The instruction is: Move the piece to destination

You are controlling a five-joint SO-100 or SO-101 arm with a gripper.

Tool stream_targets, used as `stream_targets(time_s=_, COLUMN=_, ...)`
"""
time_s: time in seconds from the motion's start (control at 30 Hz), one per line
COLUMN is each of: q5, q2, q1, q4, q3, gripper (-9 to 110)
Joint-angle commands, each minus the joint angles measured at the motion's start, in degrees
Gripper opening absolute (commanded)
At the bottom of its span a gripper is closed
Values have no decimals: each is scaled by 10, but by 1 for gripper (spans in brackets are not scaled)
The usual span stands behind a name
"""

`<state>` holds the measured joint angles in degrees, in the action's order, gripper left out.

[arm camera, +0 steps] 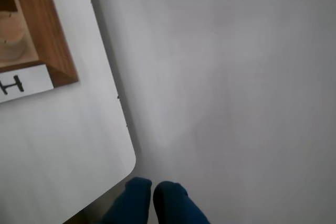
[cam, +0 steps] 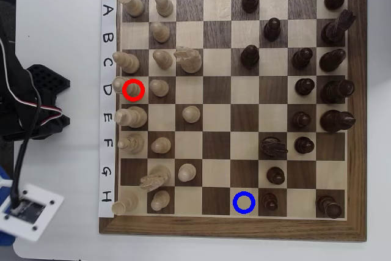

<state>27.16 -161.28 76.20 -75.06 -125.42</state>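
In the wrist view, the gripper is showing as two blue tips at the bottom edge. The tips are sitting almost together, with only a thin dark gap, and they are holding nothing. The camera is looking past the rounded corner of the white table at a plain grey wall. Only a corner of the chessboard is peeking in at the top left, with a white label marked H beside it. So the arm is not reaching over the board yet.

In the overhead view, the piece is standing at the left side of the chessboard, in row D, in the first column, and the red ring is lying on its square. The destination is the blue ring near the bottom edge, in row H, and that square is empty. The gripper itself is in the bottom left corner here; the arm's black base is showing at the left.

To do this step well, I think the arm should be swinging over the board, opening its tips wide, and coming straight down on the piece. Pale pieces are crowding it above, below and to the right, so a slow, upright drop looks safest.
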Motion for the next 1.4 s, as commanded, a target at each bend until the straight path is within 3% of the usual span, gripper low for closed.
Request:
stream_targets(time_s=0.0, q5=115, q2=97, q1=-66, q4=-9, q3=275, gripper=0)
stream_targets(time_s=0.33, q5=323, q2=263, q1=-163, q4=-92, q3=583, gripper=0)
stream_targets(time_s=0.7, q5=475, q2=360, q1=-323, q4=-201, q3=810, gripper=0)
stream_targets(time_s=0.9, q5=555, q2=354, q1=-447, q4=-218, q3=795, gripper=0)
stream_targets(time_s=1.37, q5=648, q2=239, q1=-706, q4=-221, q3=552, gripper=0)
